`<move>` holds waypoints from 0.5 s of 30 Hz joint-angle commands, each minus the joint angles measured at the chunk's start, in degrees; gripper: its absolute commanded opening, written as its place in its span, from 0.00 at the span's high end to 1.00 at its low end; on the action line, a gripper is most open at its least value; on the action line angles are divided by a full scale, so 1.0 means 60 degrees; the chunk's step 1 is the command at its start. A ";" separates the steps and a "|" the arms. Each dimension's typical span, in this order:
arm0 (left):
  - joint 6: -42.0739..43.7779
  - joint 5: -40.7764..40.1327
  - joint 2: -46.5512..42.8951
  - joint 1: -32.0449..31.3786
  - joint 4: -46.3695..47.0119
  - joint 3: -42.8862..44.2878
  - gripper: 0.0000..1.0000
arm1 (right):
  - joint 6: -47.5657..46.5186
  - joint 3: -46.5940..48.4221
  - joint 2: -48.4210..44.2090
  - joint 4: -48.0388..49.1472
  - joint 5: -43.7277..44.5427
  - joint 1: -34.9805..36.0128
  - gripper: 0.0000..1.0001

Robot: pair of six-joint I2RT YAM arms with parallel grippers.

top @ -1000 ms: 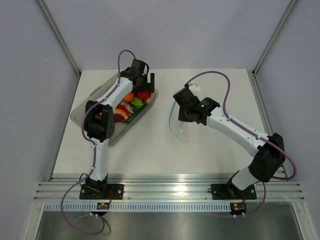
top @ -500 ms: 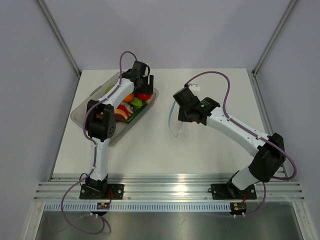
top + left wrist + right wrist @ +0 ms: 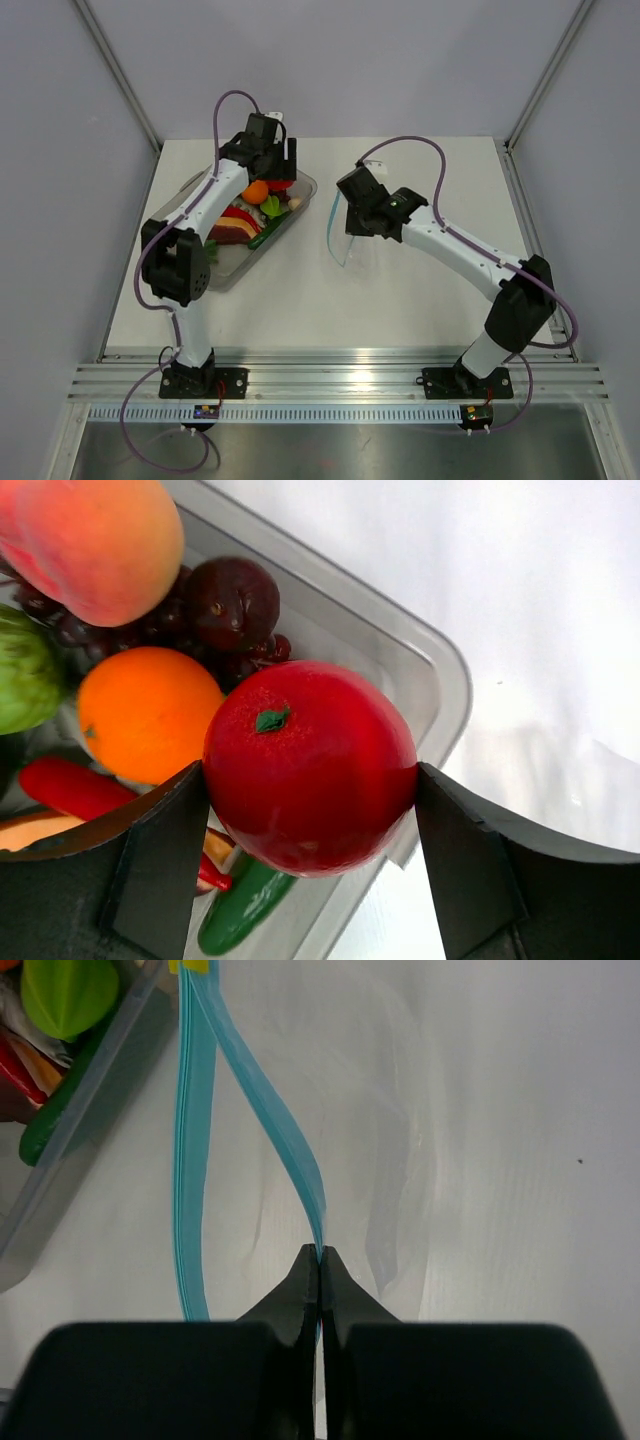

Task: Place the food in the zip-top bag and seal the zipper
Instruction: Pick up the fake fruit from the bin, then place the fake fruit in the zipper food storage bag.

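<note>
Left wrist view first: my left gripper (image 3: 310, 865) is clamped on a red apple (image 3: 310, 780), one dark finger pressed to each side of it. The apple sits at frame centre, above the rounded corner of the clear tub (image 3: 425, 670). Whether it touches the pieces under it, I can't tell. Behind it in the tub I see an orange (image 3: 145, 715), a peach (image 3: 95, 540) at upper left, dark purple grapes (image 3: 230, 605), a green piece (image 3: 20, 670) at the left edge, a red chili (image 3: 70, 790) and a long green vegetable (image 3: 245, 905) at the bottom.

Over to the right wrist: the right gripper (image 3: 320, 1260) is pinched tight on one lip of the light-blue zipper (image 3: 195, 1160). The other lip runs straight up the left of the frame, apart from the pinched one. So the mouth gapes in a narrow leaf shape, and the lips meet at the top edge.

From the top camera, the zip-top bag (image 3: 340, 235) hangs from that gripper at centre frame, just right of the tub, over the white table (image 3: 400, 290). It holds no food.
</note>
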 commanded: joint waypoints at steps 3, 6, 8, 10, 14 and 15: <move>0.0180 0.0511 -0.1363 0.0025 -0.0129 -0.0237 0.46 | -0.0347 0.1139 0.1056 0.0849 -0.0815 0.0073 1.00; 0.0224 0.1271 -0.2080 0.0025 -0.0202 -0.0690 0.46 | -0.0333 0.1711 0.1628 0.0893 -0.0991 0.0073 1.00; 0.0253 0.1465 -0.2635 0.0010 -0.0246 -0.1084 0.46 | -0.0347 0.2164 0.2023 0.0908 -0.1182 0.0073 1.00; 0.0312 0.1598 -0.2916 0.0010 -0.0319 -0.1276 0.46 | -0.0362 0.2473 0.2374 0.0879 -0.1328 0.0073 1.00; 0.0224 0.1963 -0.3400 0.0010 -0.0554 -0.1526 0.46 | -0.0347 0.3323 0.3005 0.0762 -0.1636 0.0073 1.00; 0.0180 0.2211 -0.3531 0.0024 -0.0554 -0.1599 0.46 | -0.0318 0.3426 0.3194 0.0776 -0.1709 0.0073 1.00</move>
